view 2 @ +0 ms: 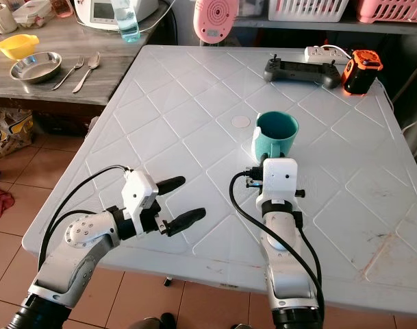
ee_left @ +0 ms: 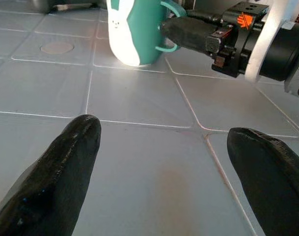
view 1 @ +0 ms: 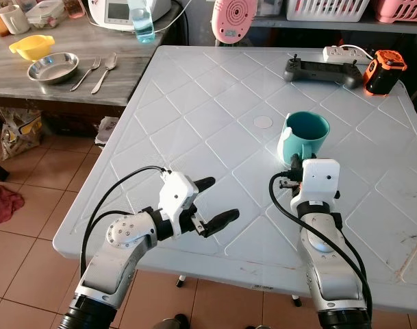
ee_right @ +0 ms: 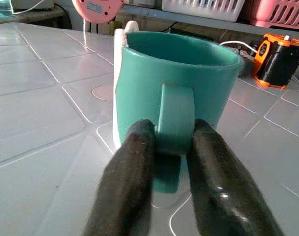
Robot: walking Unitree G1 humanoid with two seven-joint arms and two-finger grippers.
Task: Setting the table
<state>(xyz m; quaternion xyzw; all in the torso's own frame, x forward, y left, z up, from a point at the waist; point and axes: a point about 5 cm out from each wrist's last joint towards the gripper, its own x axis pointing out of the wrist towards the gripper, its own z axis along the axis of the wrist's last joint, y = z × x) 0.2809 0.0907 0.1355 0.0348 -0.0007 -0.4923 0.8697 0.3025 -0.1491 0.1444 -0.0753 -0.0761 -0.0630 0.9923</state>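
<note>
A teal mug point(view 1: 307, 133) with a white rabbit figure on its side stands upright near the middle of the white table point(view 1: 194, 110). My right gripper point(ee_right: 173, 130) is shut on the mug's handle point(ee_right: 176, 115), one black finger on each side of it. Nearer the front edge, to the left of the mug, my left gripper point(view 1: 223, 199) hovers just over the tabletop, open, with nothing between its fingers point(ee_left: 66, 162). In the left wrist view the mug point(ee_left: 134, 29) and my right gripper's fingers at its handle lie ahead.
A grey side table point(view 1: 30, 86) at the left carries a steel bowl point(view 1: 53, 67), a yellow bowl point(view 1: 31, 46), a fork point(view 1: 87, 73) and a spoon point(view 1: 105, 72). At the white table's far edge lie a black controller point(view 1: 321, 70), an orange device point(view 1: 384, 71) and a power strip point(view 1: 345, 52).
</note>
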